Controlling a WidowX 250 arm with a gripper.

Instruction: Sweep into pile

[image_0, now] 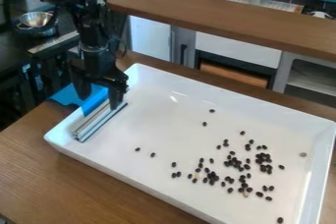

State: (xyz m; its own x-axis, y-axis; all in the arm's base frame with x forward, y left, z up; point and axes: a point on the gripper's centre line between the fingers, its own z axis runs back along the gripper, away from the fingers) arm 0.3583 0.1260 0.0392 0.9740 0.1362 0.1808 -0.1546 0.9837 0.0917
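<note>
The black gripper hangs at the tray's left end, right at a sweeping tool. That tool has a blue part and a long silver bar, which lies low over the left side of the white tray. Whether the gripper holds the tool I cannot tell. Many small dark beans are scattered over the right and front part of the tray, densest right of its middle. Two lie farther back, and a couple sit closer to the tool.
Raised tray walls surround the beans, and the tray rests on a brown wooden table. Behind it runs a raised wooden shelf. A metal bowl stands at the upper left on a dark counter.
</note>
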